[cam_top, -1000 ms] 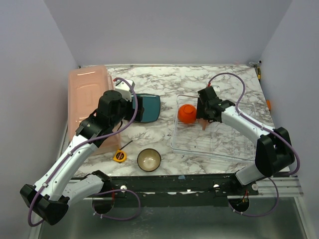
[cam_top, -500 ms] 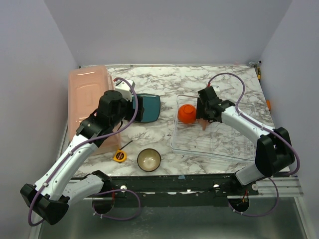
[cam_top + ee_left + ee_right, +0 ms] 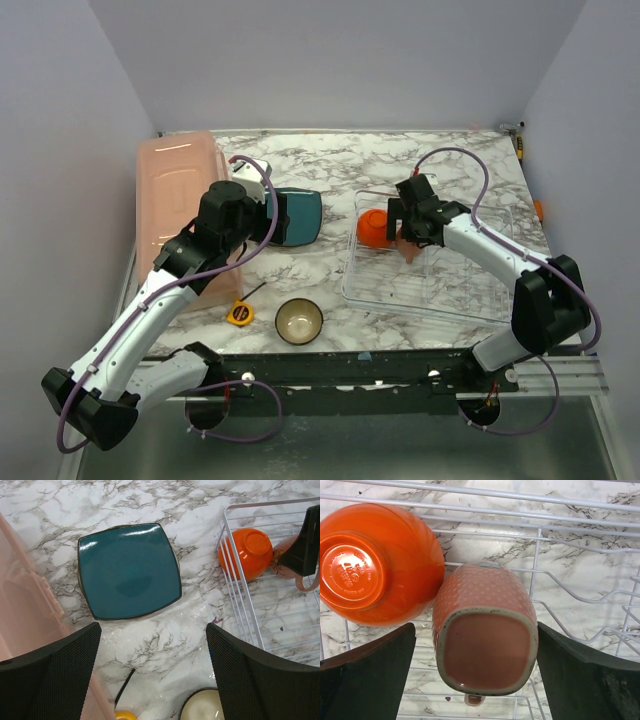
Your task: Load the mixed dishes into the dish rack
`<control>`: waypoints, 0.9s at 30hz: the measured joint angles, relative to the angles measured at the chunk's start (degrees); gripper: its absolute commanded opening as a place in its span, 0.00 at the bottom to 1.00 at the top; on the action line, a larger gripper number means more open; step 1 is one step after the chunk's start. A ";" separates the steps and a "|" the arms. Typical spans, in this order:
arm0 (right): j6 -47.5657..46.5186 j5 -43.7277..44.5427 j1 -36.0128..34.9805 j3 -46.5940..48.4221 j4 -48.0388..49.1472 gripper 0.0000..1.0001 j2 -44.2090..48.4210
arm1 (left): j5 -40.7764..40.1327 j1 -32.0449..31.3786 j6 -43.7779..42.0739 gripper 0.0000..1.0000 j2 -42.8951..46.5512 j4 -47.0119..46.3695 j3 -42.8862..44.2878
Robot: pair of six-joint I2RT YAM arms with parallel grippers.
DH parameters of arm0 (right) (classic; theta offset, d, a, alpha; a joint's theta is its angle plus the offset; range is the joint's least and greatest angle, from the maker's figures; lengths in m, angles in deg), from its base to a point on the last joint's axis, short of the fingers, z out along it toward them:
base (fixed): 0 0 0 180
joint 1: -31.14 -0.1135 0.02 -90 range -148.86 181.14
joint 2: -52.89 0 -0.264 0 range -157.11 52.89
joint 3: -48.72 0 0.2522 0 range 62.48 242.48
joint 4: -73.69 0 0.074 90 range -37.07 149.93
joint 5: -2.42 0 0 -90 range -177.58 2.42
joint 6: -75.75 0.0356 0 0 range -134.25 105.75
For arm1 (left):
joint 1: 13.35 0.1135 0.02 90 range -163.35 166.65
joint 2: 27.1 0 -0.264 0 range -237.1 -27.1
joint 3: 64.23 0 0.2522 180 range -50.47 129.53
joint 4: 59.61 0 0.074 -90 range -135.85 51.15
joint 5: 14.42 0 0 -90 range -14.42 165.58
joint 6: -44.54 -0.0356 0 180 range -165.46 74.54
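The pinkish-tan mug (image 3: 485,630) rests upside down on the wires of the dish rack (image 3: 535,555), touching the upturned orange bowl (image 3: 375,565). My right gripper (image 3: 476,675) is open around the mug's base, with its fingers on either side. From above, the mug (image 3: 408,245) and orange bowl (image 3: 372,228) sit at the left end of the dish rack (image 3: 450,290). My left gripper (image 3: 154,675) hangs open over bare marble. It is between the teal plate (image 3: 129,571) and the dark brown bowl (image 3: 202,710), holding nothing.
A salmon-pink tub (image 3: 175,190) runs along the left side, close to my left arm. A yellow tape measure (image 3: 239,313) lies left of the brown bowl (image 3: 299,320). The table's front edge is just below that bowl.
The right gripper's jaws have spread off the mug, which now rests in the rack beside the orange bowl. The left arm has not moved.
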 measured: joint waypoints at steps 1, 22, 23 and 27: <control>-0.09 -0.02 0.00 0.00 -0.02 1.00 0.07 | 0.00 0.00 -0.02 0.86 0.00 0.00 0.00; -0.35 -15.02 0.00 -6.93 6.16 1.00 24.02 | 0.46 0.00 -0.85 0.87 -3.13 -0.17 -0.42; -0.04 -16.52 0.00 -7.61 6.45 1.00 25.14 | 1.11 0.00 -0.83 0.88 -3.58 -0.15 -0.26; 0.26 -21.99 0.00 -9.81 7.65 1.00 28.81 | 5.57 -0.11 -0.26 0.88 -7.65 1.70 2.45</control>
